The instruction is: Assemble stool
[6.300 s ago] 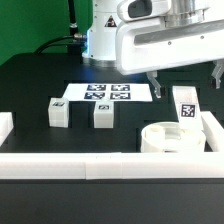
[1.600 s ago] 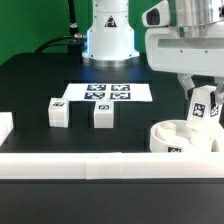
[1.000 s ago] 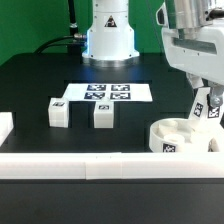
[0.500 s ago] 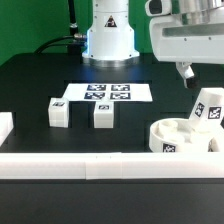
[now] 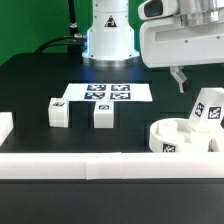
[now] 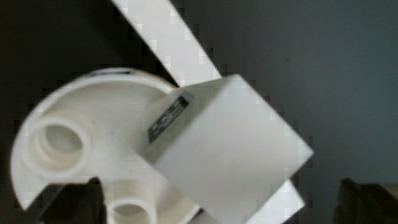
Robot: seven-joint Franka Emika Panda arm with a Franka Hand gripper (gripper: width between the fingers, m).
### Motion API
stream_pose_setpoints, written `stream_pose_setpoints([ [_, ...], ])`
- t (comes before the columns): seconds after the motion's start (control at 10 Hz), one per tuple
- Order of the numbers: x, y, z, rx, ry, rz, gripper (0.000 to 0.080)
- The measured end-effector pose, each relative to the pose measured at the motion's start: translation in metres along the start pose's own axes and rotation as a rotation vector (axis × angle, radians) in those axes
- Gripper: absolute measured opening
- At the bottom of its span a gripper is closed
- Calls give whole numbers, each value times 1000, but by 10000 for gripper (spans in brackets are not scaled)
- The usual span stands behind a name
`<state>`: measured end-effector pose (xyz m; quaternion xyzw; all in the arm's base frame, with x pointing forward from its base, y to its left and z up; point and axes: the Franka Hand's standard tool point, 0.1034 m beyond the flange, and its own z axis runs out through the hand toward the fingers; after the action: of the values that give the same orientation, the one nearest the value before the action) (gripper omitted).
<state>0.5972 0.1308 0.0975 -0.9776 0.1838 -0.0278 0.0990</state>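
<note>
The round white stool seat [image 5: 180, 137] lies at the exterior view's right, against the front rail. A tagged white leg block [image 5: 208, 108] stands tilted on the seat's far right side. My gripper [image 5: 198, 77] is open and empty above the block, apart from it. In the wrist view the leg block [image 6: 231, 140] fills the middle over the seat [image 6: 71, 130], and my gripper [image 6: 217, 205] has its dark fingertips [image 6: 71, 200] wide apart on either side. Two more leg blocks [image 5: 58, 112] [image 5: 102, 114] stand on the table to the left.
The marker board [image 5: 107, 92] lies behind the two loose leg blocks. A long white rail [image 5: 100, 165] runs along the front, with a white piece [image 5: 4, 126] at the exterior view's left edge. The rail also shows in the wrist view [image 6: 164, 40]. The robot base [image 5: 108, 35] stands at the back.
My gripper stayed open and moved slightly to the exterior view's right. The leg block stays tilted on the seat.
</note>
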Motion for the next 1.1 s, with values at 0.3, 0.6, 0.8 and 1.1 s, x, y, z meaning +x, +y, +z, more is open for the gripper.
stream_pose_setpoints([
  [0.3,-1,-8,-2,1,2,-257,649],
  [0.6,-1,-6,0,-19,3,-512,649],
  [0.8,-2,-10,1,-65,11,-769,649],
  [1.1,-4,-17,-1,-109,-2,-1101,649],
])
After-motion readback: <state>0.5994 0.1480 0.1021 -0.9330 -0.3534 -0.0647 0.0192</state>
